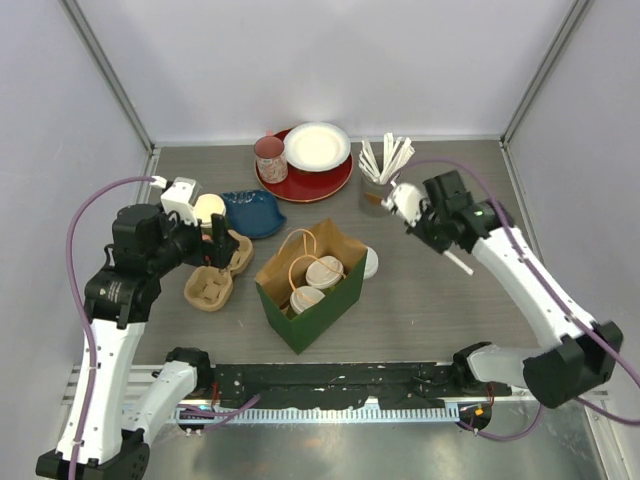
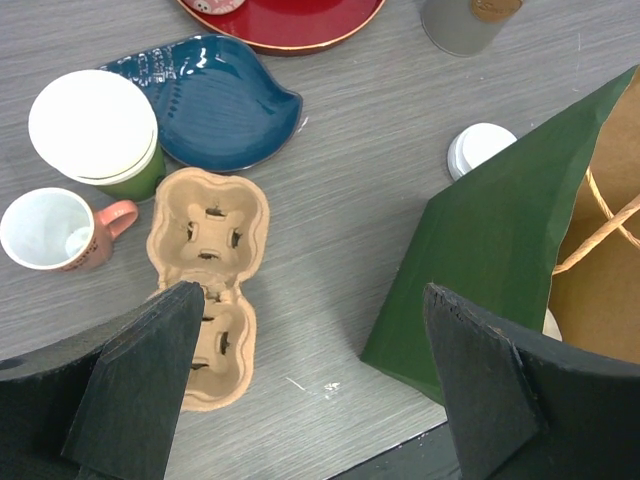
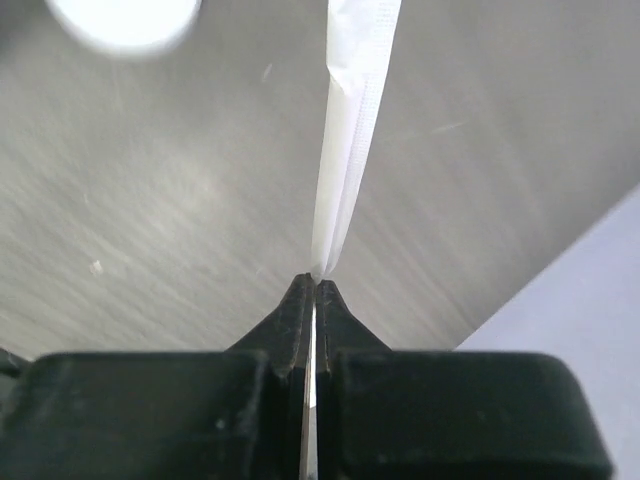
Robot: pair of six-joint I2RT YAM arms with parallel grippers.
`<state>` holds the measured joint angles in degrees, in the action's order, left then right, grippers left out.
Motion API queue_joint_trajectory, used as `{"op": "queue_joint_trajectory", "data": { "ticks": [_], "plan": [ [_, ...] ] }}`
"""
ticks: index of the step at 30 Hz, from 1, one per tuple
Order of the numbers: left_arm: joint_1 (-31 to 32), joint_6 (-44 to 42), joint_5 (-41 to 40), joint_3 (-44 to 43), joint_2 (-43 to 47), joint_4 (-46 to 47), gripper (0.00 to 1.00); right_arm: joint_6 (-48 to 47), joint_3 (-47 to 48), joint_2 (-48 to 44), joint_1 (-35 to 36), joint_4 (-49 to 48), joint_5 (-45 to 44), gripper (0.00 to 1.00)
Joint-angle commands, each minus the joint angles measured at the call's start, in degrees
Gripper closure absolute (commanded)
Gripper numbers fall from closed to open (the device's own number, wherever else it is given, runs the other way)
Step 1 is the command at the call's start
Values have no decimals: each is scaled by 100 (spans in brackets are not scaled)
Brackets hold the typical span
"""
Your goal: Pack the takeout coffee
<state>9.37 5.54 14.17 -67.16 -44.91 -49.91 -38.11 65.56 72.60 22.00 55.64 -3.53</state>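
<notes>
Cups (image 1: 322, 268) with white lids stand in the green bag (image 1: 325, 310); one more cup (image 2: 95, 135) waits on the counter (image 2: 350, 170) beside the blue dish (image 2: 215, 110). Left pincer (image 2: 312, 300) hangs wide open and empty; right pincer (image 3: 315, 285) is closed on a wrapped straw (image 3: 350, 130). Next, I judge, the straw must be aimed into the bag's mouth.

Upper centre of the top view: a red plate (image 1: 303, 189) carries a white plate (image 1: 318, 146) and a pink cup (image 1: 270, 157). Lower left of it lies a blue leaf-shaped dish (image 1: 253, 212), with pulp cup carriers (image 2: 207, 235) below and a pink-handled white mug (image 2: 50, 230) just left of them. A jar of white wrapped sticks (image 1: 380, 175) stands right of the red plate
</notes>
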Motion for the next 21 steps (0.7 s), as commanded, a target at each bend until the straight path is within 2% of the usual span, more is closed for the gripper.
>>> {"op": "queue_joint_trajectory", "data": {
  "ticks": [1,3,5,6,7,8,11,13,14,15,19,21],
  "plan": [
    [21,123,217,79,-45,298,5,1309,1747,-754,-3,-138,700,99],
    [13,210,279,97,-71,333,5,1979,2361,-896,6,-639,1142,99],
    [13,272,349,132,-97,377,5,3155,2418,-1080,41,-1806,1609,99],
    [13,316,367,133,-106,394,5,3587,2252,-1133,67,-2246,1662,99],
    [4,342,402,133,-124,412,5,4035,2129,-1177,85,-3085,1732,99],
    [4,360,411,133,-124,421,6,4953,1971,-1239,172,-3503,1916,99],
    [-14,378,437,106,-124,403,6,6241,1145,-1353,523,-5173,1971,99],
    [-22,378,437,97,-124,368,6,6534,556,-1450,1059,-6015,1708,99],
    [-23,369,428,97,-115,359,6,6579,441,-1433,1235,-6134,1628,99],
    [-23,377,446,106,-124,359,6,6518,362,-1346,1637,-6178,1497,99],
    [-31,421,481,132,-159,421,6,5763,379,-1169,2456,-5654,803,99],
    [-31,430,499,133,-159,430,6,5718,248,-1169,2476,-5634,757,99]
  ]
}}
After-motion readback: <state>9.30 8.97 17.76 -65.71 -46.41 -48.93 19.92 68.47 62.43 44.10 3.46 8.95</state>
